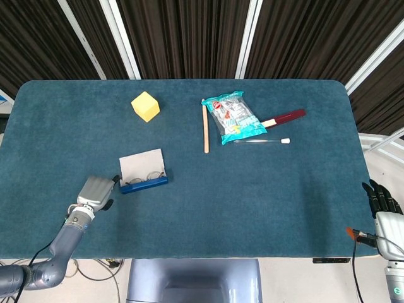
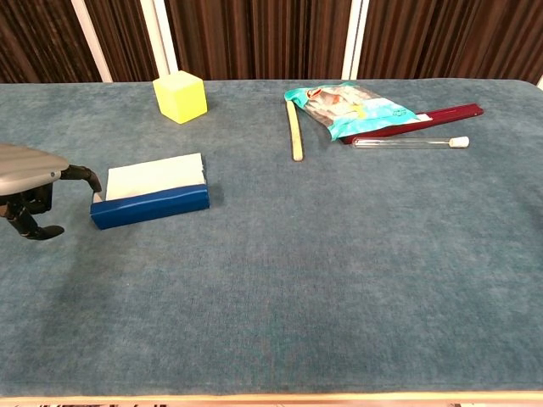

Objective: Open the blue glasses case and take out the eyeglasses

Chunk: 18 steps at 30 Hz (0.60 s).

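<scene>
The blue glasses case point(image 1: 144, 183) point(image 2: 150, 204) lies with its pale lid point(image 1: 142, 164) point(image 2: 156, 175) folded back. In the head view the eyeglasses point(image 1: 146, 177) lie inside it; the chest view hides them behind the case's front wall. My left hand point(image 1: 95, 191) point(image 2: 32, 181) hovers just left of the case, fingers apart, one fingertip point(image 2: 93, 181) at the case's left end, holding nothing. My right hand point(image 1: 383, 205) hangs off the table's right edge, fingers apart and empty.
A yellow cube point(image 1: 145, 106) point(image 2: 180, 96) sits behind the case. Further right lie a wooden stick point(image 1: 206, 128) point(image 2: 294, 129), a snack bag point(image 1: 233, 116) point(image 2: 352, 107), a dark red folded fan and a clear tube point(image 1: 262, 141) point(image 2: 409, 142).
</scene>
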{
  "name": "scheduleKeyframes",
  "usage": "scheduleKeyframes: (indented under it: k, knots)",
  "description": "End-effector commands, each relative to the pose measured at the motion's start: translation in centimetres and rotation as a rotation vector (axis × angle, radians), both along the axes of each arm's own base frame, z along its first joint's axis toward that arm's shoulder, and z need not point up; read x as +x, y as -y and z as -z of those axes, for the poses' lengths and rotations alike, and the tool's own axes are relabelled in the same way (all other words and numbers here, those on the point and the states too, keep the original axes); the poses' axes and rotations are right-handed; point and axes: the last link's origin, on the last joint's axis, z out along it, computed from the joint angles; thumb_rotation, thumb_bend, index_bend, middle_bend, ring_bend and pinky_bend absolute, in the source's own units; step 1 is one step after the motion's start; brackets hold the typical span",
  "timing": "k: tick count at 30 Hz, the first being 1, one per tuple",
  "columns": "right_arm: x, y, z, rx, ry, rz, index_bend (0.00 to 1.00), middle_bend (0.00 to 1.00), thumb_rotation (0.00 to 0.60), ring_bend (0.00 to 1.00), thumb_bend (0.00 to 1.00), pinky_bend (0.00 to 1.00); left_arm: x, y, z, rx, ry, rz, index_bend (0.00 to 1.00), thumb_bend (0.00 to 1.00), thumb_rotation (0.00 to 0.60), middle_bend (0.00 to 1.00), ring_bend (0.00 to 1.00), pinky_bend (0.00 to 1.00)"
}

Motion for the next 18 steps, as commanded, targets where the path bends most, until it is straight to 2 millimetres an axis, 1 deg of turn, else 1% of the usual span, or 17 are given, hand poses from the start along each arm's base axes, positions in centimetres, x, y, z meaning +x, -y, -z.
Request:
scheduleKeyframes:
  k: [1,11,18]
  knots:
    - [0.02,0.0,0.0,-0.001,0.0,-0.001,0.0,0.0,0.6,0.0,0.17,0.18,0.09,0.01,0.01,0.004,0.009,0.002,0.18,0.34,0.6,1.0,0.95,0.98]
    - [0.03,-0.02,0.01,-0.001,0.001,-0.001,0.0,0.0,0.6,0.0,0.17,0.18,1.02,-0.03,0.43,0.016,0.076,0.025,0.18,0.34,0.6,1.0,0.95,0.98]
    - [0.04,-0.02,-0.05,-0.004,0.003,-0.002,0.0,0.0,0.6,0.0,0.17,0.18,0.91,0.54,0.75,-0.018,0.043,0.029,0.24,0.34,0.6,1.0,0.95,0.98]
